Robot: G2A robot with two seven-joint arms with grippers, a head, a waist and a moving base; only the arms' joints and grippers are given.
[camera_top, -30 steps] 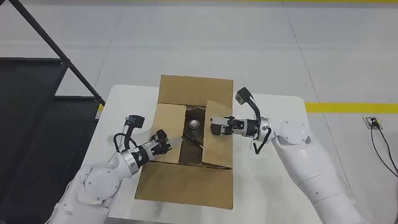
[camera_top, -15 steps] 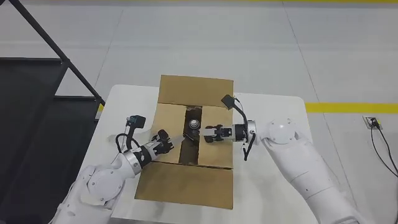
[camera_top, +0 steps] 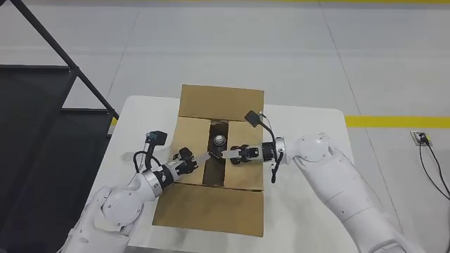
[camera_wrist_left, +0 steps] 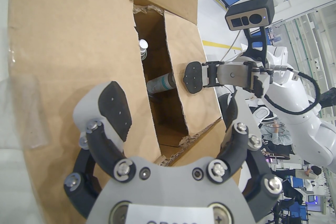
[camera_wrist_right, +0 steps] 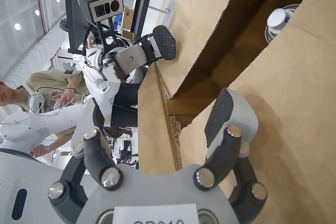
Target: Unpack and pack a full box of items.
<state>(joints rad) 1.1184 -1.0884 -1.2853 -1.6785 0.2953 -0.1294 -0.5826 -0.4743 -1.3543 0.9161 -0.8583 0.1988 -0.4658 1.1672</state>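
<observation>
A brown cardboard box [camera_top: 218, 161] stands in the middle of the white table [camera_top: 302, 204]. Its two side flaps are folded inward, with a narrow dark gap between them. Through the gap I see a white-capped bottle [camera_top: 219, 139] [camera_wrist_left: 143, 44] [camera_wrist_right: 278, 20] and a tube-like bottle with a teal band [camera_wrist_left: 160, 83]. My left gripper [camera_top: 188, 159] [camera_wrist_left: 174, 104] is open just above the left flap [camera_wrist_left: 73, 57]. Open as well, my right gripper [camera_top: 230, 154] [camera_wrist_right: 157, 107] rests over the right flap [camera_wrist_right: 288, 104], close to the gap's edge. The two face each other across the gap.
The box's far flap [camera_top: 221, 98] and near flap [camera_top: 211, 211] lie spread outward. A black metal frame [camera_top: 49, 42] stands past the table's left side. Bare table lies to the right of the box.
My right gripper has moved left over the box and the right flap has come down from tilted up to nearly flat. The left gripper has edged slightly toward the gap.
</observation>
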